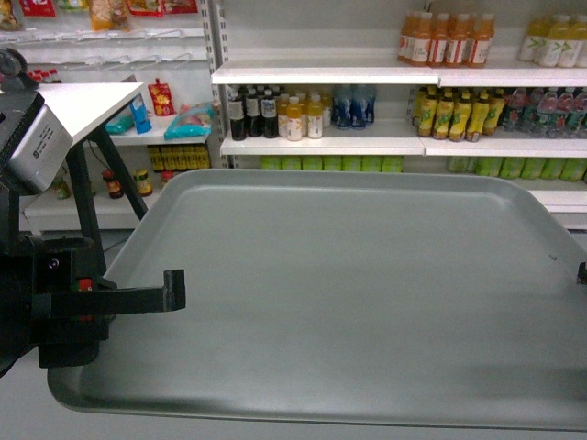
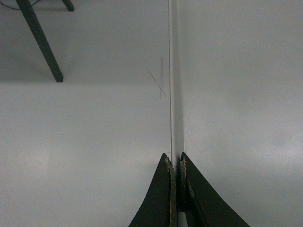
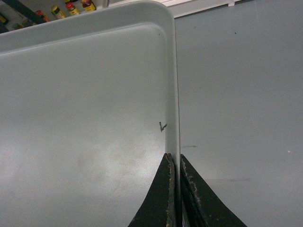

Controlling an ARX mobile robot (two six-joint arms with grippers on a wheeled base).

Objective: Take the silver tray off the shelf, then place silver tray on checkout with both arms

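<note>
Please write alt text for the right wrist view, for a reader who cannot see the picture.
The right tool is shut on the rim of the silver tray, its two black fingers pinching the tray's edge at the bottom of the picture. The bare grey-green tray fills the left side; grey floor lies to the right, and small jars show beyond the far rim.

light: even, soft overhead | glare: faint sheen on silver tray (image 1: 367, 302) | focus: slightly soft

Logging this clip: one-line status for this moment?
phase: carrying | silver tray: off shelf, held level | left tool: clamped on rim | right tool: clamped on rim
</note>
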